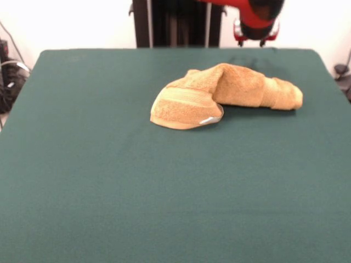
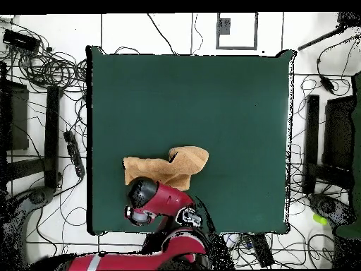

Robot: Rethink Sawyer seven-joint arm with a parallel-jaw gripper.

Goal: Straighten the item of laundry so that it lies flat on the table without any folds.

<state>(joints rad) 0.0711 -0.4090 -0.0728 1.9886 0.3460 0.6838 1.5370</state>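
The golden-orange towel (image 1: 230,90) lies crumpled and folded over itself on the dark green table (image 1: 109,181), towards the far right. A paler band and a small white label (image 1: 207,120) show on its rounded near-left end. In the overhead view the towel (image 2: 169,168) lies near the table's (image 2: 211,99) bottom edge, left of centre. The red and black arm ends above the towel's far right part. My gripper (image 1: 255,38) shows only at the top edge, apart from the towel. In the overhead view the arm (image 2: 151,201) covers it.
The robot's dark pedestal (image 1: 175,22) stands behind the table's far edge. Cables and black equipment (image 2: 49,106) lie on the floor around the table. A wide stretch of green cloth (image 2: 233,127) surrounds the towel.
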